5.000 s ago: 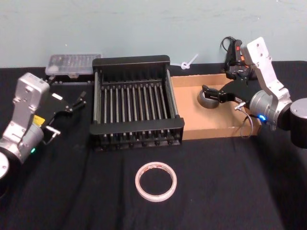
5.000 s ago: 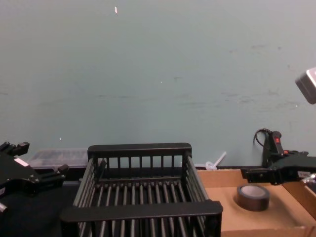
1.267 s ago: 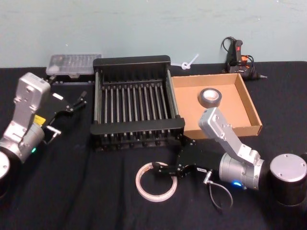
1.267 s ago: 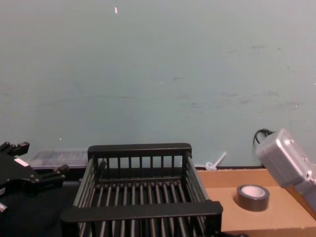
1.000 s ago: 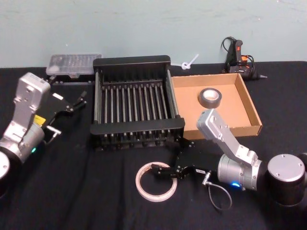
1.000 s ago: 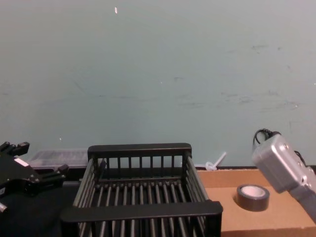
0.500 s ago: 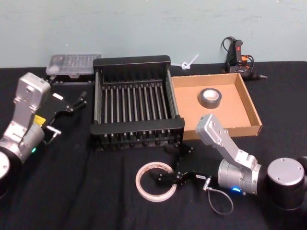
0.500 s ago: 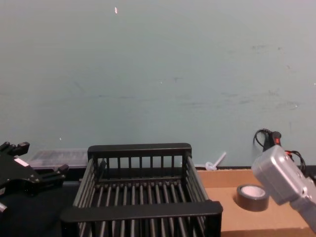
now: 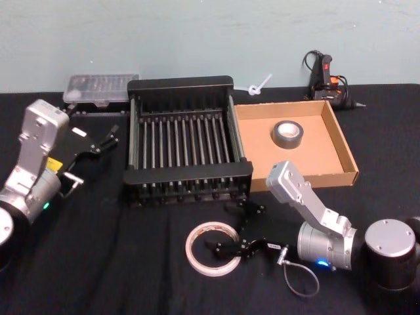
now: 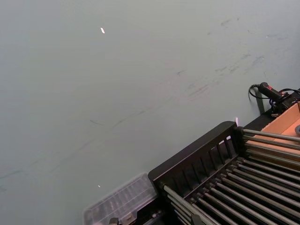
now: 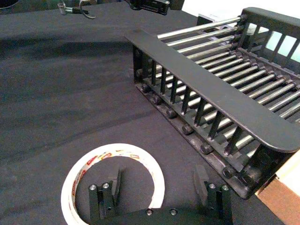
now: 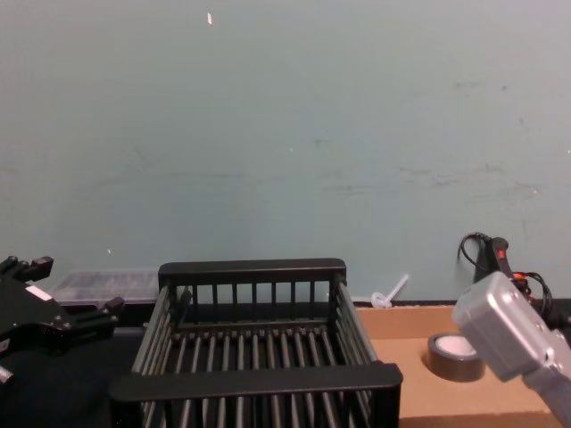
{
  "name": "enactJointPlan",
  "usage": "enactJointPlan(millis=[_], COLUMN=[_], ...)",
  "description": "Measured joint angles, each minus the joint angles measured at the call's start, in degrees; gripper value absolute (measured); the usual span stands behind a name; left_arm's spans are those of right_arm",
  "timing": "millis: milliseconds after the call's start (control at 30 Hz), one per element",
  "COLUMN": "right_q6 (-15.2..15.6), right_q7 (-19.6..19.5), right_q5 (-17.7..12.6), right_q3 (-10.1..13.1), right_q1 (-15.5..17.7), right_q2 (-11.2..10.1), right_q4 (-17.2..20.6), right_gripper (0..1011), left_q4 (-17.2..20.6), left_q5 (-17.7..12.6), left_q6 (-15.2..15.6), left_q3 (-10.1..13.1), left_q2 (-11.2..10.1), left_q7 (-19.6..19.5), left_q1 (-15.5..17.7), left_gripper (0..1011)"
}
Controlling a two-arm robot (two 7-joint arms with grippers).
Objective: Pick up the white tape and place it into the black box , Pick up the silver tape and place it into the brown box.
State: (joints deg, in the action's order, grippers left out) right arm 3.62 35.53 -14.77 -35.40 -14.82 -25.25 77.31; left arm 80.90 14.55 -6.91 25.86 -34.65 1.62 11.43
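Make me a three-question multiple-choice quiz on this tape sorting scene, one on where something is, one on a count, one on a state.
1. Where is the silver tape?
A. in the brown box
B. in the black box
C. on the black cloth

2. How many tape rolls are in the black box?
A. two
B. one
C. none

3. What is the state of the right tool?
A. shut on the white tape
B. open, one finger inside the ring and one outside
C. open over the brown box

Answers:
1 A, the grey roll lies on the cardboard floor.
2 C, only bars show inside.
3 B, the right wrist view shows its fingers spread across the ring's wall.

The left tool sits parked beside the black box.
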Motion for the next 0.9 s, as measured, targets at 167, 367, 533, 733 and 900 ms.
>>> enactJointPlan(millis=[167, 367, 533, 733, 900], right_q6=[0.12, 0.3, 0.48, 0.49, 0.48], right_q7=[-0.03, -0.15, -0.26, -0.26, -0.26], right_q5=[-0.04, -0.09, -0.09, -0.07, -0.07], right_q3=[-0.13, -0.18, -0.18, -0.16, -0.14], right_q1=[0.0, -0.01, 0.01, 0.02, 0.02], right_q2=[0.03, 0.02, -0.05, -0.03, -0.03], right_q4=[0.03, 0.02, 0.06, 0.1, 0.11], right_gripper=[1003, 1002, 1002, 1002, 978], left_q4=[0.0, 0.0, 0.0, 0.0, 0.0], left_q5=[0.0, 0.0, 0.0, 0.0, 0.0], left_q6=[0.0, 0.0, 0.0, 0.0, 0.0], left_q3=[0.0, 0.0, 0.0, 0.0, 0.0], left_q2=[0.0, 0.0, 0.0, 0.0, 0.0], left_q7=[0.0, 0.0, 0.0, 0.0, 0.0], left_q1=[0.0, 0.0, 0.0, 0.0, 0.0], left_gripper=[1001, 1001, 1001, 1001, 1001])
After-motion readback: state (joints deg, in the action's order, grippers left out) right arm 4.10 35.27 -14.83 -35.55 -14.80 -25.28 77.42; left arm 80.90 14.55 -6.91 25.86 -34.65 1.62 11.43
